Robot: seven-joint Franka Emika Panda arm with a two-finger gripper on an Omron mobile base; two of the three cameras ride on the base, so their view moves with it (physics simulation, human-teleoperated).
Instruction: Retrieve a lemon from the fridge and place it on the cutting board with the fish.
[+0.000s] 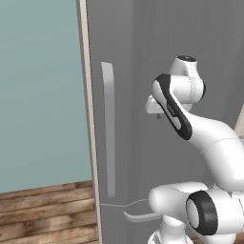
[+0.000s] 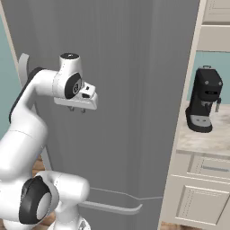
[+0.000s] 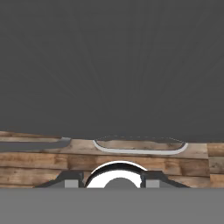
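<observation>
Right base view has the gripper (image 2: pixel 77 109) hanging empty in front of the fridge (image 2: pixel 134 67), fingers apart. Its door is closed, the long handle (image 1: pixel 109 128) near the left edge.

No legible text, seemingly.

flat, even rendered light, no glare; soft shading on the fridge (image 1: pixel 157 57); hand view dimmer.
</observation>
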